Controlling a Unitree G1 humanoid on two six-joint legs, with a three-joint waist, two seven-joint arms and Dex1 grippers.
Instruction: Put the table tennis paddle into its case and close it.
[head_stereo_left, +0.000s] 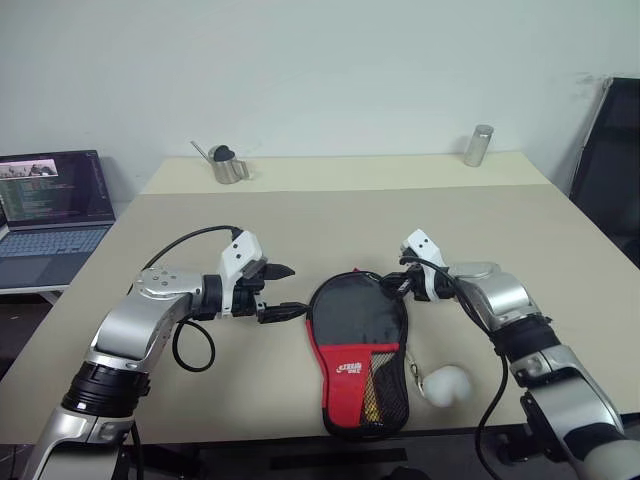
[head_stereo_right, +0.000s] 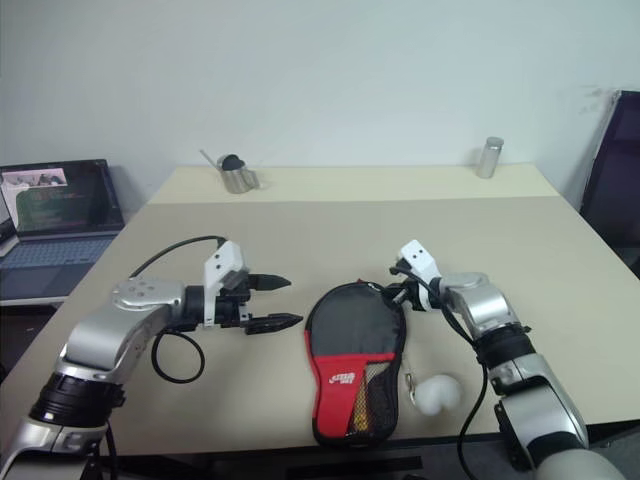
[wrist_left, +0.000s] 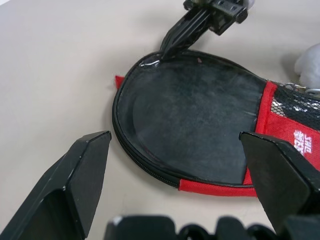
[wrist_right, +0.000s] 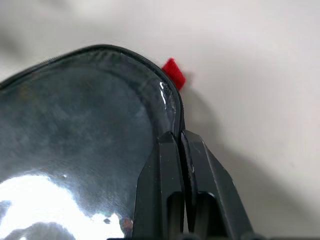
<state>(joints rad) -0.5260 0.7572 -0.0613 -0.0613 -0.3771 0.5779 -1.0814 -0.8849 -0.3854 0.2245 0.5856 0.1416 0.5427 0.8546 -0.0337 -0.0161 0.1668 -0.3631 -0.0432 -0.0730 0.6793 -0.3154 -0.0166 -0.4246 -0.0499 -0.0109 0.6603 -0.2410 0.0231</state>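
The case (head_stereo_left: 355, 340) lies flat near the table's front edge, its round black end away from me and its red logo panel and mesh pocket towards me. A white plush charm (head_stereo_left: 445, 383) rests beside it on the right. My right gripper (head_stereo_left: 385, 285) is shut, its fingertips (wrist_right: 172, 145) pinching the rim of the round end close to a small red tab (wrist_right: 173, 72). To the left of the case, my left gripper (head_stereo_left: 296, 290) stands open with nothing between its fingers, pointing at the case's edge. The table tennis paddle is hidden.
An open laptop (head_stereo_left: 55, 205) sits on a side table at the far left. A metal pot (head_stereo_left: 228, 165) and a metal canister (head_stereo_left: 480, 145) stand at the back of the table (head_stereo_left: 300, 220). A black chair (head_stereo_left: 610, 160) is at the right.
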